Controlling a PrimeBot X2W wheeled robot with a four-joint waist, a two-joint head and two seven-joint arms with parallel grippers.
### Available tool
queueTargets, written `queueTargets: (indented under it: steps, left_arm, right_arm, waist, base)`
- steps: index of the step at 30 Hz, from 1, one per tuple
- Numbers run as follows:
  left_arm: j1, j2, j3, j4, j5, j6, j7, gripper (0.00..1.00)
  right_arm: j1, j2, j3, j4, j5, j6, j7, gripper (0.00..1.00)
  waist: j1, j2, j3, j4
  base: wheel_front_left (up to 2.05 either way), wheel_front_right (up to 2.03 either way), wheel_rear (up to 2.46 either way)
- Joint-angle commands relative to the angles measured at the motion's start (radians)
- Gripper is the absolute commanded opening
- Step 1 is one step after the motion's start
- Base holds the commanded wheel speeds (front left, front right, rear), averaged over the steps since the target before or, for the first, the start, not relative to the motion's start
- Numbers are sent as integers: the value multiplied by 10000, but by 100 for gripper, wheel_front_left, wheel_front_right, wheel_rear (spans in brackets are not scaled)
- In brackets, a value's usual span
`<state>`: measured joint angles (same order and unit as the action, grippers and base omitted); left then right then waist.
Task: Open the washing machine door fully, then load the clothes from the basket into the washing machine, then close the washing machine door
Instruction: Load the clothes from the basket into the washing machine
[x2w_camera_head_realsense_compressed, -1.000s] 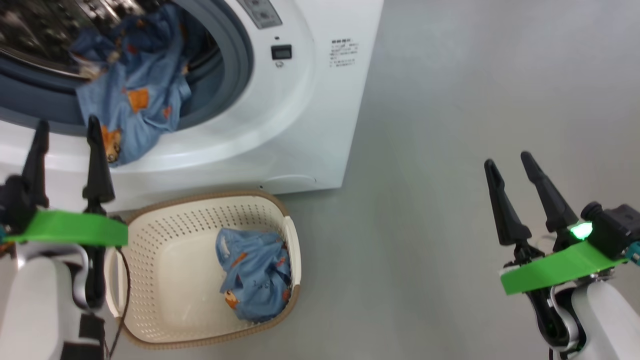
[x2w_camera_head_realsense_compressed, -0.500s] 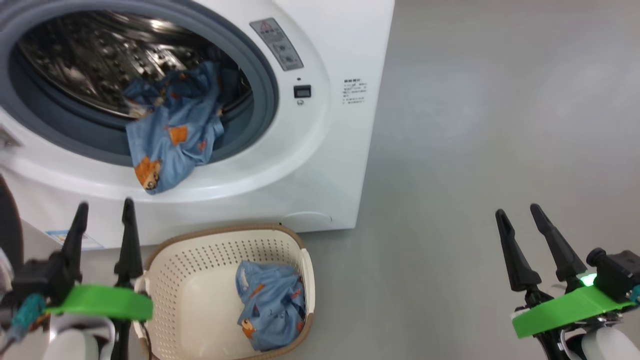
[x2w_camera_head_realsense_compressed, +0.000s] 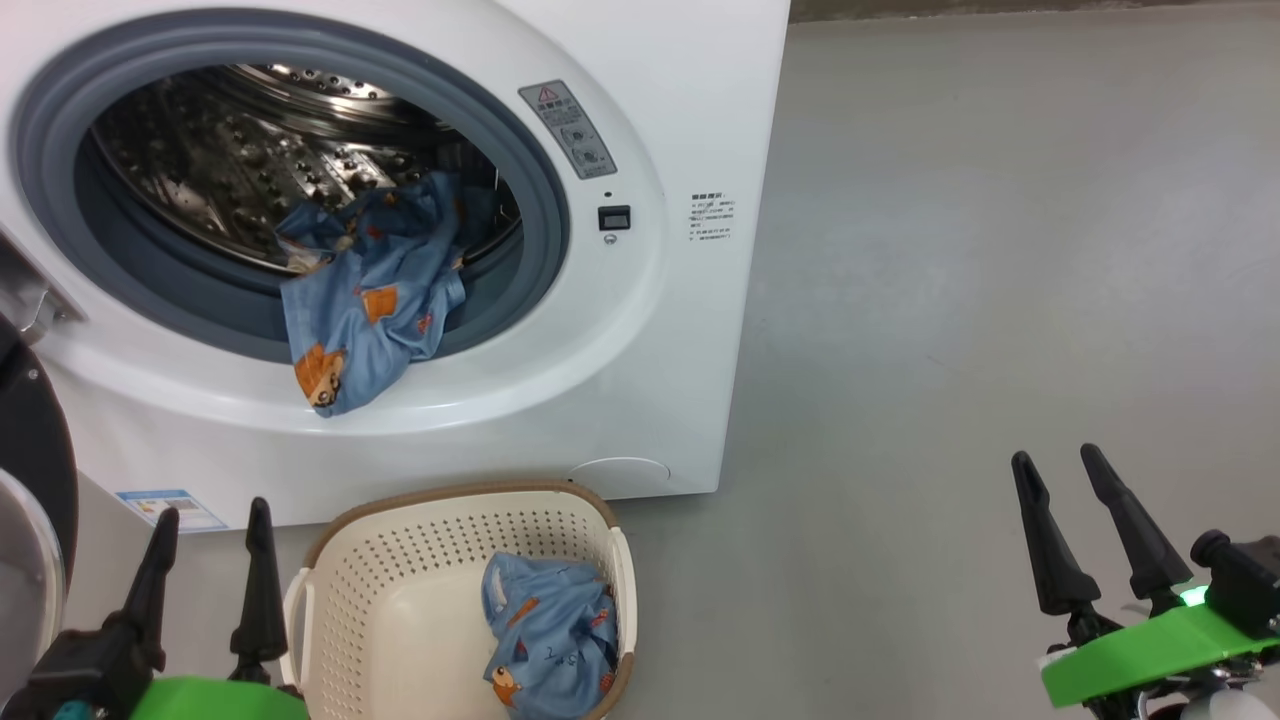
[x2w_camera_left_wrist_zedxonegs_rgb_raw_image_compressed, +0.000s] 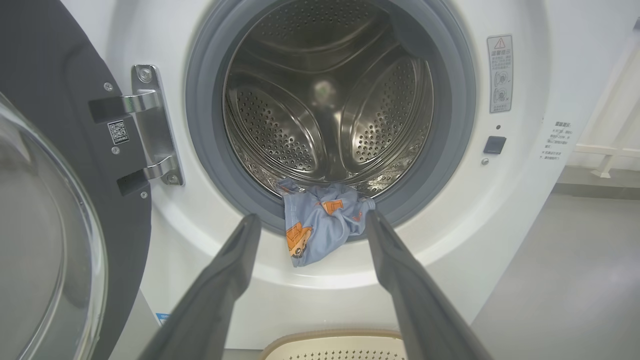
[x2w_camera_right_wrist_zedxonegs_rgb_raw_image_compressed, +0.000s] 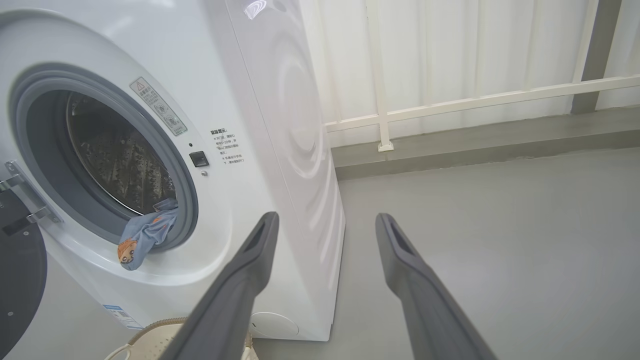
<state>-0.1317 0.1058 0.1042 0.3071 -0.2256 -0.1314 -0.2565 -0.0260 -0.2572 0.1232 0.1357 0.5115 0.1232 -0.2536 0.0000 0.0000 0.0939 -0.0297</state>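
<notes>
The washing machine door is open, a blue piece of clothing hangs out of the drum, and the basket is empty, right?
Not quite. The basket is not empty: the head view shows a crumpled blue garment lying in it. The rest is right: the washing machine door is open, and a hanging garment spills out of the drum.

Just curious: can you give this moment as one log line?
door open | one garment hanging from drum mouth | other garment in basket | left gripper open, empty | right gripper open, empty
</notes>
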Motion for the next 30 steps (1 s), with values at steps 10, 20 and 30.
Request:
queueTargets:
  steps: [10,20,30]
  left_arm:
    - [407,97,465,-954,294,8,-53,100]
    - [109,114,437,-825,318,8,-53,100]
    - [-1198,418,336,-102,82,8,-53,100]
  right_arm:
    - [205,-124,27,-326,124,75,-82,100]
    - [-80,-51,77,-379,80,75,-82,100]
    - [-856,106,261,-519,-25,75,-82,100]
  waist:
    - [0,0,77,24]
    - [0,0,523,-19]
    - [0,0,1992,-211]
  base:
    - [0,0,0]
    - [0,0,0]
    - [0,0,0]
